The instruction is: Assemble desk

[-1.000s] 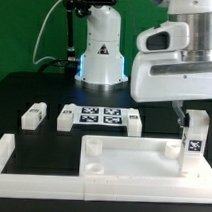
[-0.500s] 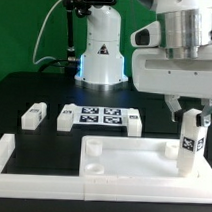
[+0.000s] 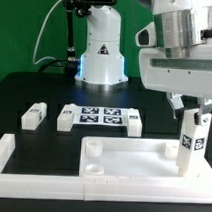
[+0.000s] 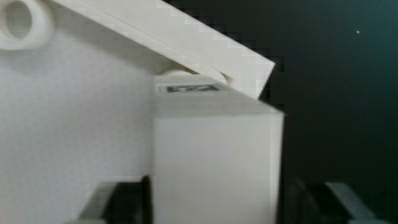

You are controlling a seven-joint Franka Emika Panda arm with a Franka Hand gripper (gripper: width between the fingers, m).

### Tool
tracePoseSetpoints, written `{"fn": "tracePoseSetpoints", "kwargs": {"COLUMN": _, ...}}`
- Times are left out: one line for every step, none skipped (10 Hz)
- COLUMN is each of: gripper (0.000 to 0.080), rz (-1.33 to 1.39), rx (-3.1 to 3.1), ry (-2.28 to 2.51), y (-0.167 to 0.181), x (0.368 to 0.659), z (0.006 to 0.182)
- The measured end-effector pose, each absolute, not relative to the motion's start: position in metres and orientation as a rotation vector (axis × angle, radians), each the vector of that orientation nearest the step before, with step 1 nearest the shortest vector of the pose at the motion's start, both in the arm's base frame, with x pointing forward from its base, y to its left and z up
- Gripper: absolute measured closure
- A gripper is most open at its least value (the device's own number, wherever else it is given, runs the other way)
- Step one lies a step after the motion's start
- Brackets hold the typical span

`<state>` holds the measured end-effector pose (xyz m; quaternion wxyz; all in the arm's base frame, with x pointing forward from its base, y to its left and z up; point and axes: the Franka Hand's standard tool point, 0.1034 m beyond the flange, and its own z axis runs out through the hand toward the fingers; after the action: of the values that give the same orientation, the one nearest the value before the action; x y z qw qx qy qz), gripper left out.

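The white tabletop [image 3: 132,157] lies at the front of the table with its rim up. One white leg block [image 3: 192,143] stands upright in its corner at the exterior view's right, tag facing the camera. My gripper [image 3: 195,115] is just above it, its fingers straddling the block's top and slightly parted. In the wrist view the leg [image 4: 217,150] fills the space between the gripper's [image 4: 228,205] dark fingers, with a thin gap on one side. The tabletop [image 4: 71,120] lies beside it. Three loose legs [image 3: 33,115] [image 3: 66,117] [image 3: 133,121] lie further back.
The marker board [image 3: 99,118] lies between two of the loose legs. The low white border wall [image 3: 12,150] runs along the front and the exterior view's left. The arm's white base [image 3: 101,54] stands at the back.
The gripper has shifted a little sideways at the leg's top. The leg has stayed standing in the tabletop corner.
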<state>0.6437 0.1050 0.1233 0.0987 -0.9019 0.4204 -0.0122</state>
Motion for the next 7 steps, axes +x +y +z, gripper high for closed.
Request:
{"fn": "tracePoseSetpoints", "kwargs": {"gripper": 0.0269, "rz": -0.022, "rx": -2.786, "ry": 0.976, "y": 0.1085, "x": 0.6432, "z": 0.1218}}
{"fn": "tracePoseSetpoints", "kwargs": {"gripper": 0.0184, "rz": -0.006, "rx": -2.844, "ry": 0.806, "y": 0.1104, "x": 0.6428, "z": 0.1208}}
{"fn": "tracePoseSetpoints", "kwargs": {"gripper": 0.0184, "rz": -0.018, "rx": -2.858, "ry": 0.748, "y": 0.1101, "x": 0.6436, "z": 0.121}}
{"fn": "tracePoseSetpoints", "kwargs": {"gripper": 0.0157, "rz": -0.028, "rx": -2.885, "ry": 0.641, "y": 0.1099, "x": 0.6435, "z": 0.1207}}
{"fn": "tracePoseSetpoints", "kwargs": {"gripper": 0.0151, "rz": -0.04, "rx": -2.912, "ry": 0.511, "y": 0.1098, "x": 0.6435, "z": 0.1206}}
{"fn": "tracePoseSetpoints", "kwargs": {"gripper": 0.0151, "rz": -0.05, "rx": -2.931, "ry": 0.403, "y": 0.1098, "x": 0.6435, "z": 0.1205}}
{"fn": "tracePoseSetpoints", "kwargs": {"gripper": 0.015, "rz": -0.084, "rx": -2.995, "ry": 0.022, "y": 0.1079, "x": 0.6433, "z": 0.12}}
